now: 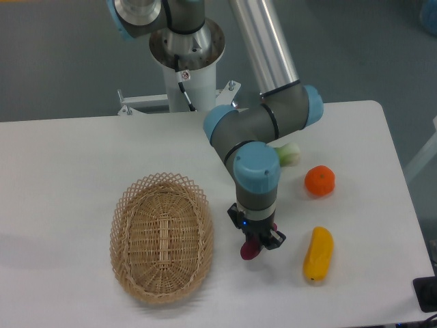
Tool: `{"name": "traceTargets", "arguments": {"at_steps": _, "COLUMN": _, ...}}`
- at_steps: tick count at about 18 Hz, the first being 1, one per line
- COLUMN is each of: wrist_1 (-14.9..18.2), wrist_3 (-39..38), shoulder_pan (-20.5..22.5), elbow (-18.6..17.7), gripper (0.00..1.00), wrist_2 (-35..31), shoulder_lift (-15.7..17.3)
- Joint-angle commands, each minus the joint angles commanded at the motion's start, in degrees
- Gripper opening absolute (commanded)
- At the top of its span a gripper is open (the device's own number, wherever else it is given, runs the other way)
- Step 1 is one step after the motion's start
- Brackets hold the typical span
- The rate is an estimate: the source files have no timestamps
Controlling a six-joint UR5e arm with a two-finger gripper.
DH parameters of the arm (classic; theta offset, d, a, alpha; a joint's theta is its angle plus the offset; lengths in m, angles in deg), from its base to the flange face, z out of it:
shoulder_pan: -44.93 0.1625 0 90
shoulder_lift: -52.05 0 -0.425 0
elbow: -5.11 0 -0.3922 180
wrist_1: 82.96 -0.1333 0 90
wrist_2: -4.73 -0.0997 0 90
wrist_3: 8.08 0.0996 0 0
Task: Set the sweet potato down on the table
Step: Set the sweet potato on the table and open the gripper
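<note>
The sweet potato (pixel 248 251) is a small dark reddish-purple piece showing just below my gripper (pixel 257 243), right of the basket. The gripper points down and its fingers are closed around the sweet potato, which sits at or just above the white table (pixel 68 157). Most of the sweet potato is hidden by the gripper body, and I cannot tell whether it touches the tabletop.
An oval wicker basket (pixel 162 236) lies left of the gripper. A yellow-orange elongated vegetable (pixel 318 254) lies to the right, a round orange fruit (pixel 319 181) behind it, and a pale green-white vegetable (pixel 289 154) is partly behind the arm. The table's front edge is near.
</note>
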Motion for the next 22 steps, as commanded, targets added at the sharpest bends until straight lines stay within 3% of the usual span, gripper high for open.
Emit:
{"name": "traceTargets", "arguments": {"at_steps": 4, "wrist_1": -0.1, "wrist_3": -0.1, "shoulder_pan": 0.0, "elbow": 0.0, "gripper": 0.31, "wrist_2": 0.0, "shoulder_lift": -0.2}}
{"name": "traceTargets", "arguments": {"at_steps": 7, "wrist_1": -0.1, "wrist_3": 0.0, "shoulder_pan": 0.0, "elbow": 0.1, "gripper": 0.4, "wrist_2": 0.0, "shoulder_lift": -0.3}}
{"name": "traceTargets", "arguments": {"at_steps": 8, "wrist_1": -0.2, "wrist_3": 0.0, "shoulder_pan": 0.0, "elbow": 0.2, "gripper": 0.56, "wrist_2": 0.0, "shoulder_lift": -0.3}}
{"name": "traceTargets", "arguments": {"at_steps": 9, "wrist_1": -0.2, "wrist_3": 0.0, "shoulder_pan": 0.0, "elbow": 0.3, "gripper": 0.85, "wrist_2": 0.0, "shoulder_lift": -0.2}}
{"name": "traceTargets", "arguments": {"at_steps": 10, "wrist_1": -0.2, "wrist_3": 0.1, "shoulder_pan": 0.1, "elbow": 0.5, "gripper": 1.0, "wrist_2": -0.1, "shoulder_lift": -0.1}}
{"name": "traceTargets", "arguments": {"at_steps": 14, "wrist_1": 0.0, "wrist_3": -0.1, "shoulder_pan": 0.1, "elbow": 0.3, "gripper": 1.0, "wrist_2": -0.3, "shoulder_lift": 0.9}}
{"name": "traceTargets", "arguments": {"at_steps": 22, "wrist_1": -0.8, "wrist_3": 0.9, "shoulder_pan": 1.1, "elbow": 1.4, "gripper": 1.0, "wrist_2": -2.7, "shoulder_lift": 6.6}}
